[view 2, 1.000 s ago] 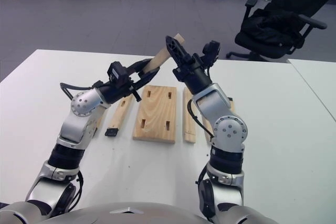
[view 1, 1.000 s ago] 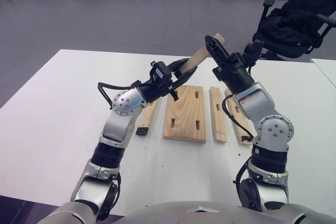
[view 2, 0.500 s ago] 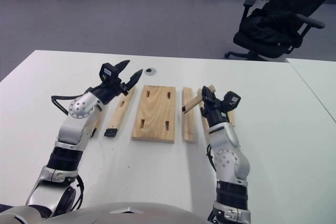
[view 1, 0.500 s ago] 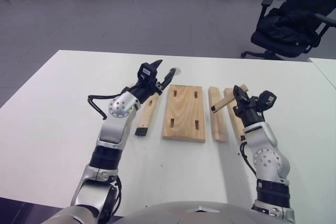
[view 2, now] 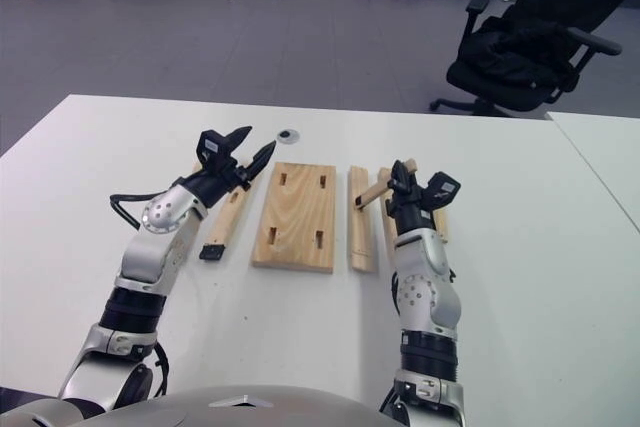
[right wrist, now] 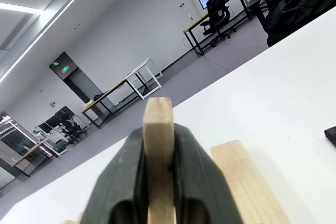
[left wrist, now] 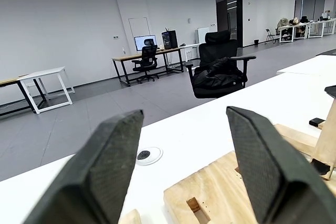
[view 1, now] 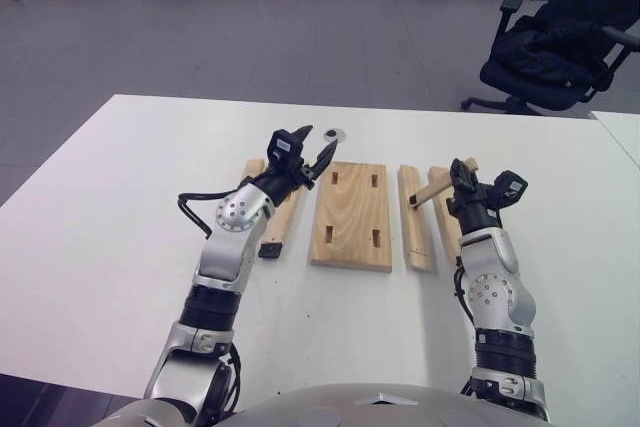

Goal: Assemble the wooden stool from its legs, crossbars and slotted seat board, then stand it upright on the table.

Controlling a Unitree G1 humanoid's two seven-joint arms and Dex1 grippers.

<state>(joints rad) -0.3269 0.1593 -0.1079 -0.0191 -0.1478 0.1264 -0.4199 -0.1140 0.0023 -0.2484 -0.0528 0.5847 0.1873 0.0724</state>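
The slotted seat board (view 1: 352,215) lies flat in the middle of the white table (view 1: 110,207). My left gripper (view 1: 311,144) hovers open over the board's far left corner, nothing between its fingers (left wrist: 105,177). A wooden leg plank (view 1: 285,215) lies under that arm, with a small black piece (view 1: 268,247) at its near end. Two more planks (view 1: 414,217) (view 1: 447,227) lie right of the board. My right gripper (view 1: 459,183) is shut on a short wooden crossbar (view 1: 431,190), held tilted just above those planks; the right wrist view has the crossbar (right wrist: 158,145) clamped between both fingers.
A round grommet (view 1: 333,133) sits in the table behind the board. A black office chair (view 1: 560,47) stands beyond the table's far right corner. A second table's edge (view 1: 622,127) lies at the right. Bare tabletop spreads at the left and along the front.
A second ago both grippers held the crossbar raised above the board. The left gripper let go and opened; the right arm came down with the crossbar to the planks.
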